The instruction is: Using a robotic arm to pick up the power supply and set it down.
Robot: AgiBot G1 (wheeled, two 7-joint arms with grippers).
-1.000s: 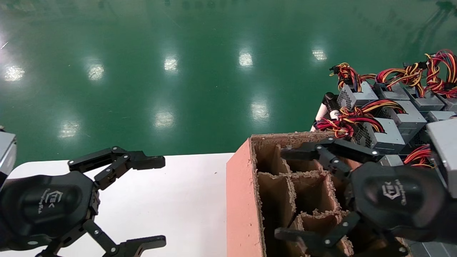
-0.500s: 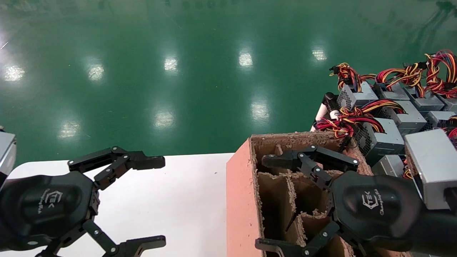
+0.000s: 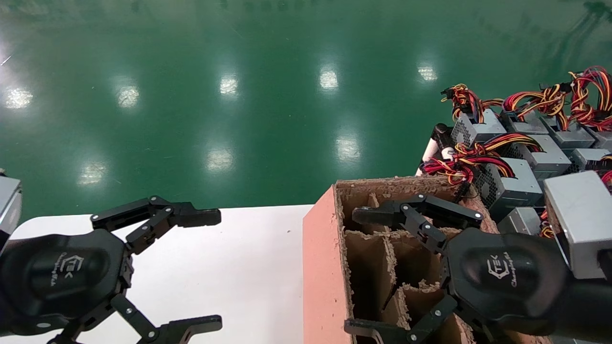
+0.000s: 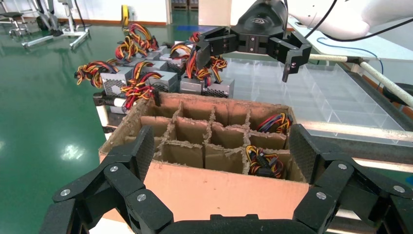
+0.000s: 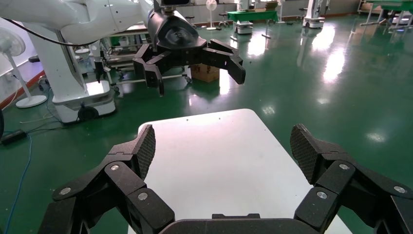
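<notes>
Several grey power supplies (image 3: 507,179) with red, yellow and black wire bundles stand at the back right, also visible in the left wrist view (image 4: 168,80). Two cells of the divided cardboard box (image 3: 325,267) hold wire bundles (image 4: 263,161). My right gripper (image 3: 353,271) hangs open over the box's cells with nothing between its fingers; its wrist view faces the white table (image 5: 214,146). My left gripper (image 3: 217,270) stays open and empty above the white table (image 3: 239,267), facing the box's side wall (image 4: 219,187).
A clear plastic divided tray (image 4: 321,97) lies beyond the box. The table's far edge drops to the glossy green floor (image 3: 267,95). A silver-grey module (image 3: 578,224) sits on the right arm's wrist.
My right gripper has shifted slightly left over the box's cells, then nearly stopped. The left arm has not moved.
</notes>
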